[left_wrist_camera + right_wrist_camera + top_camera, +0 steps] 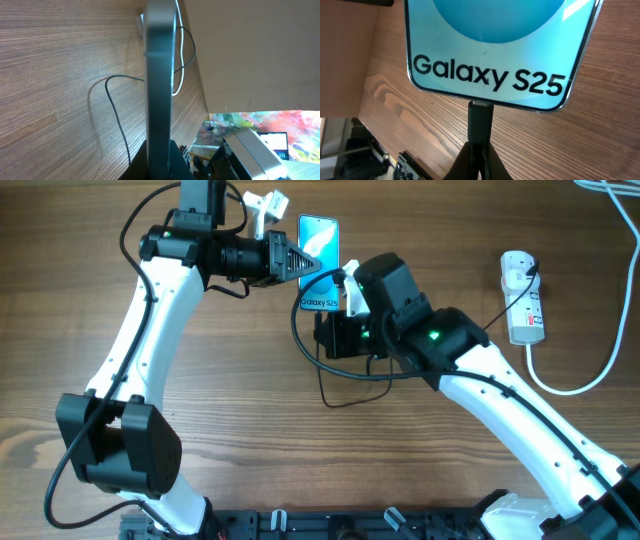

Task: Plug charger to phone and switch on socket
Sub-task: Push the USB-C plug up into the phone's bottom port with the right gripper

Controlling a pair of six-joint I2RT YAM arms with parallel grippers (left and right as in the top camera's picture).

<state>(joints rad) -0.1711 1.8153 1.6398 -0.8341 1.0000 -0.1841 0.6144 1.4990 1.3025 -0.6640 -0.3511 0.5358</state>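
Note:
The phone (pixel 320 242) has a teal screen with "Galaxy S25" text and is held off the table, face up. My left gripper (pixel 297 260) is shut on its side; in the left wrist view the phone (pixel 159 75) shows edge-on between the jaws (pixel 160 162). My right gripper (pixel 337 315) is shut on the charger's dark connector (pixel 480 117), whose tip meets the phone's bottom edge (pixel 490 75). The thin black charger cable (pixel 335 385) loops on the table below. The white socket (pixel 523 298) lies at the far right, away from both grippers.
A thick white cord (pixel 590 375) curves from the socket along the right edge of the wooden table (pixel 250 430). A white bracket (pixel 263 205) sits behind the left gripper. The charger cable also trails over the table in the left wrist view (pixel 117 117).

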